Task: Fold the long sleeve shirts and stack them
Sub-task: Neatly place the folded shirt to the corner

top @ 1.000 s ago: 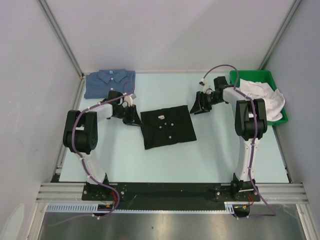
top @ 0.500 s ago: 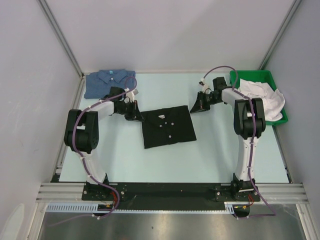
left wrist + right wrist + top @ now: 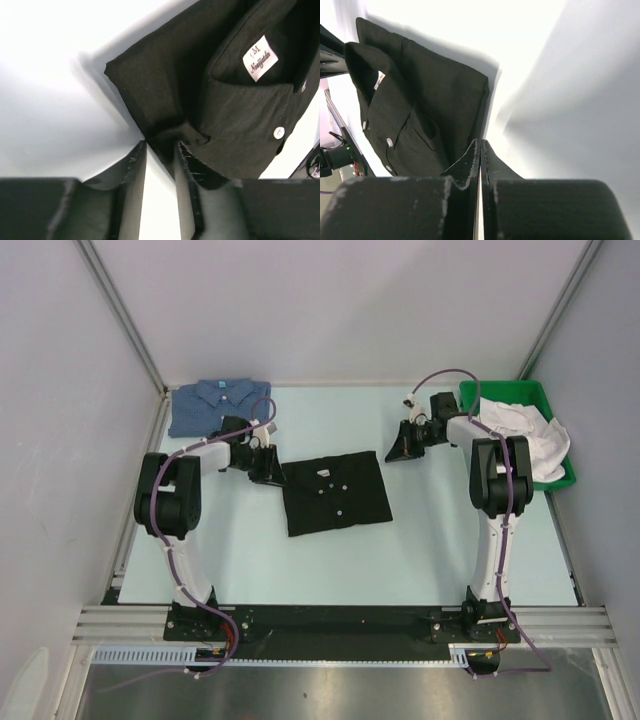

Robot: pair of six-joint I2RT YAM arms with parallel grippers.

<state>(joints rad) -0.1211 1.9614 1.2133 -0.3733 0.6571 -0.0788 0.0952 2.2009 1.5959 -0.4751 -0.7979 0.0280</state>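
The black shirt (image 3: 335, 493) lies folded on the table (image 3: 430, 540), and the blue shirt (image 3: 218, 405) lies folded to its far left. The left claw (image 3: 160, 146) is narrowly open, with its tips at the black shirt's left edge. The right claw (image 3: 480, 142) is pressed closed and empty, near that shirt's far right corner.

surface: pale table (image 3: 330, 560) | centre of frame: black shirt (image 3: 335, 495), folded, lying flat | upper left corner: blue shirt (image 3: 205, 405), folded, flat | upper right edge: green bin (image 3: 468, 396) holding white cloth (image 3: 525, 430)
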